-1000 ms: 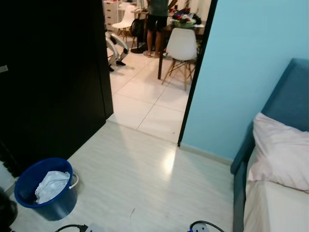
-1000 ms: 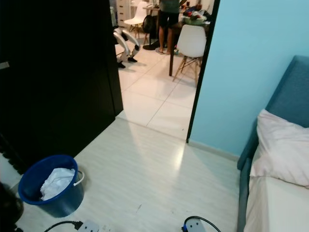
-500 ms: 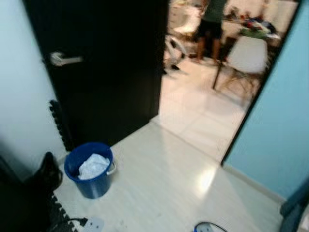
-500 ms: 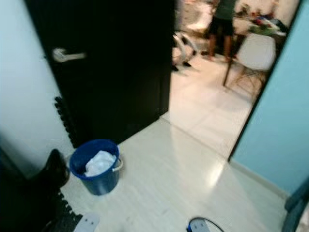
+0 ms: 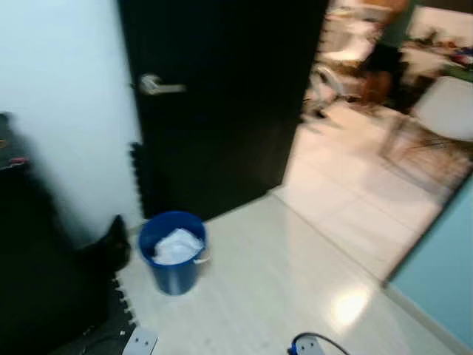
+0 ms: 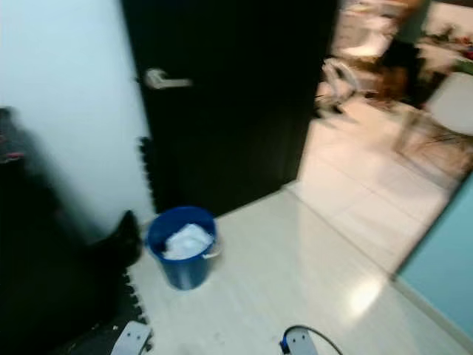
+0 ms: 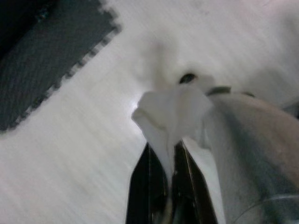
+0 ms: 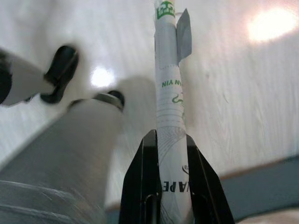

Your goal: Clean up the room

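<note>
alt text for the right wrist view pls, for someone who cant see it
The right tool is shut on a flattened white packet with green print, which sticks out from between the two black fingers over a pale, glossy floor. Beside it runs a blurred silver part of the robot; a bright light reflection shows on the floor.

Both head cameras looked forward and down from standing height, blurred, sharing the round blue plastic bucket, the black door and pale floor. Each wrist camera looked closely along its own black fingers at that floor from above.
</note>
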You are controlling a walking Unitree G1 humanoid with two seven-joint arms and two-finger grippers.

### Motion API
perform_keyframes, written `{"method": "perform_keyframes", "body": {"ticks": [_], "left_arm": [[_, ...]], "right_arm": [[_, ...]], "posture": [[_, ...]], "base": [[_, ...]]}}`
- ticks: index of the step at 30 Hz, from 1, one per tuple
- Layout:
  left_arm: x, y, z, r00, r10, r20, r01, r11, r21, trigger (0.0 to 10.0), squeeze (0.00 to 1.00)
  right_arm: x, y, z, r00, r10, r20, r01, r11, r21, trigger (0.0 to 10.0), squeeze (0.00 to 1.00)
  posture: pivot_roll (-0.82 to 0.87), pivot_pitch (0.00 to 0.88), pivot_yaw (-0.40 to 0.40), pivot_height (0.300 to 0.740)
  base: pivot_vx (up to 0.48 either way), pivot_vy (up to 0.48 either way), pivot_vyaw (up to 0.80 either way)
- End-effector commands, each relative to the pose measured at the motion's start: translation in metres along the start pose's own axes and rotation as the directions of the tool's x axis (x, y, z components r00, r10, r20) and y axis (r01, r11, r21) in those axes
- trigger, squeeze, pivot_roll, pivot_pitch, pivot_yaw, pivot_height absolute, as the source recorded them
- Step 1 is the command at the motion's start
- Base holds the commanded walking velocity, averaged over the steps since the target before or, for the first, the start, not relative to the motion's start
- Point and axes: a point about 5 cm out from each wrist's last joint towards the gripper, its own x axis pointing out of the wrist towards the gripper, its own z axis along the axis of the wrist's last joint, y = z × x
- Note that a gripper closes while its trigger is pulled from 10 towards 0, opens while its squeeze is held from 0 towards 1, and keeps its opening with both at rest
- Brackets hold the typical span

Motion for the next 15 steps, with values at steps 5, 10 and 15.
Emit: {"method": "perform_keyframes", "body": {"ticks": [5,10,15], "left_arm": [[0.0003,-0.0034,-0.0007,1.000,-0.021,-0.010,0.021,1.000,-0.006,10.0,0.00],[0.0008,-0.0073,0.0005,0.999,-0.033,-0.008,0.033,0.999,-0.013,10.0,0.00],[0.0011,-0.0093,0.0009,0.999,-0.041,-0.009,0.041,0.999,-0.017,10.0,0.00]], "right_arm": [[0.0000,0.0010,-0.0023,1.000,0.004,-0.010,-0.004,1.000,0.001,10.0,0.00],[-0.0001,0.0006,-0.0021,1.000,0.004,-0.010,-0.004,1.000,0.000,10.0,0.00],[-0.0001,0.0003,-0.0022,1.000,0.004,-0.010,-0.004,1.000,-0.001,10.0,0.00]], "posture": [[0.05,0.000,-0.068,0.740],[0.05,0.000,-0.069,0.740],[0.05,0.000,-0.070,0.740]], "base": [[0.000,0.000,0.77],[0.000,0.000,0.77],[0.000,0.000,0.77]]}}
